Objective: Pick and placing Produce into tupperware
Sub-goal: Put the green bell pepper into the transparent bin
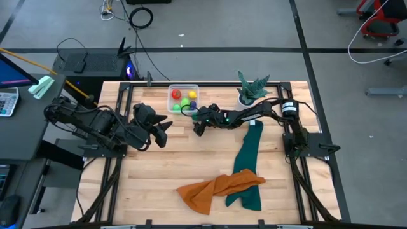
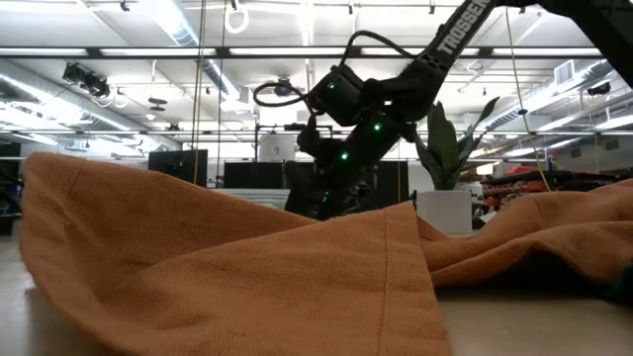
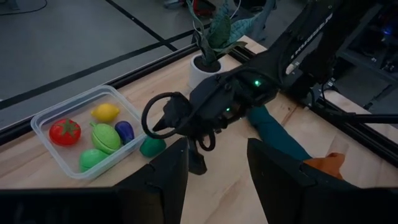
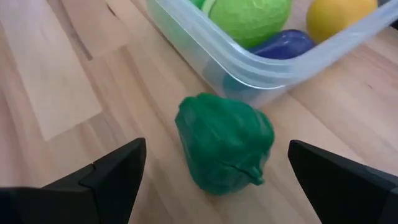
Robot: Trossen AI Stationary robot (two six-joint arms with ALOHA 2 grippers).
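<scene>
The clear tupperware (image 3: 43, 121) stands at the table's far middle and holds a red piece (image 3: 65, 132), a yellow one (image 3: 106, 112), two light green ones (image 3: 104, 138) and a purple one (image 3: 124, 130). A dark green piece (image 4: 224, 143) rests on the wood just outside the tupperware's near wall. My right gripper (image 4: 224, 180) is open and slants down over it, one finger on either side, apart from it. My left gripper (image 3: 217, 180) hangs open above the table, left of the right one (image 1: 198, 127), with nothing between its fingers.
A spiky potted plant in a white pot (image 1: 251, 90) stands at the far right. A teal cloth (image 1: 249, 159) and an orange cloth (image 1: 216, 187) lie across the near right half; the orange cloth (image 2: 247, 277) fills the low view's foreground. Bare wood lies at the near left.
</scene>
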